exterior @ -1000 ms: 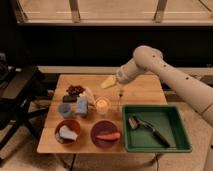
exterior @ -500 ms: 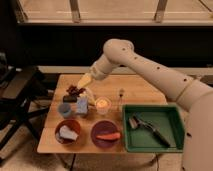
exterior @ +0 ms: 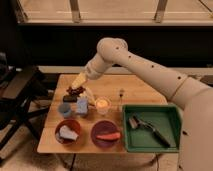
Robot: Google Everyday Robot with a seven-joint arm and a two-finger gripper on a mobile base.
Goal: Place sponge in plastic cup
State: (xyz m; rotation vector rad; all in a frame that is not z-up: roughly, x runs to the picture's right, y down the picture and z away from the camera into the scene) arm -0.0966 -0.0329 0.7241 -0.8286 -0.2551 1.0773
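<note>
The light-blue sponge [exterior: 82, 106] stands upright on the wooden table [exterior: 135, 92], left of centre. The blue-grey plastic cup [exterior: 64, 110] stands just to its left, a small gap apart. My gripper [exterior: 86, 95] hangs from the pale wrist, directly above the sponge and well clear of its top. It does not touch the sponge. The arm reaches in from the right, over the table's back.
A clear glass with yellow-orange contents [exterior: 102, 104] stands right of the sponge. Dark items [exterior: 73, 92] lie behind it. A red bowl with a pale lump [exterior: 67, 132] and a bowl with an orange piece [exterior: 106, 135] sit in front. A green tray [exterior: 174, 120] holds tools at right.
The arm has swung left across the table, from over the glass to over the sponge, and the gripper has risen a little.
</note>
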